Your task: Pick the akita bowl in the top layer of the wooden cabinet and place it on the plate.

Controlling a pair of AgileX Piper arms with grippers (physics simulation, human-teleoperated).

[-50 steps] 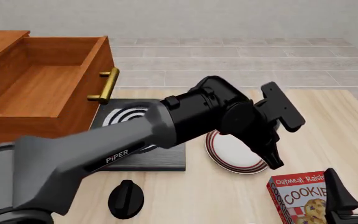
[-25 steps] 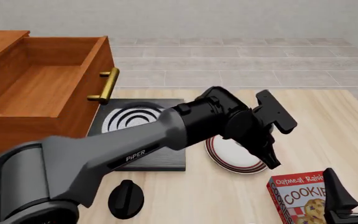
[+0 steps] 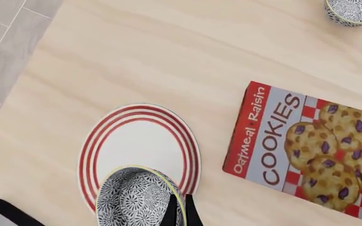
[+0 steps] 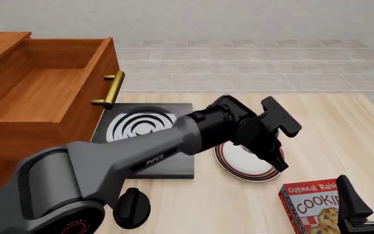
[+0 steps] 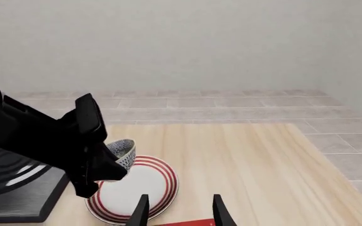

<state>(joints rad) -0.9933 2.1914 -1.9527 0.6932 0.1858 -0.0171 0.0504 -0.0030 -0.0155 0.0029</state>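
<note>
The akita bowl (image 3: 134, 200), densely patterned in dark blue and white, hangs low over the rim of the plate (image 3: 140, 148), a white disc with red rings. My left gripper (image 3: 179, 214) is shut on the bowl's rim. In the right wrist view the bowl (image 5: 122, 150) sits just above the plate's (image 5: 140, 186) far edge, held by the black left gripper (image 5: 96, 169). The front view hides the bowl behind the left arm, whose gripper (image 4: 276, 160) is over the plate (image 4: 242, 163). The wooden cabinet's top layer (image 4: 44, 90) stands pulled out. My right gripper (image 5: 179, 213) is open and holds nothing.
A cookie box (image 4: 311, 204) lies by the plate on the near right, beside the right gripper (image 4: 369, 207). A black slab with white rings (image 4: 141, 127) lies left of the plate, a black knob (image 4: 132, 207) in front of it. Another patterned bowl (image 3: 354, 10) stands farther off.
My left arm has come down and slightly left with the bowl, closer to the plate. The right arm has not moved.
</note>
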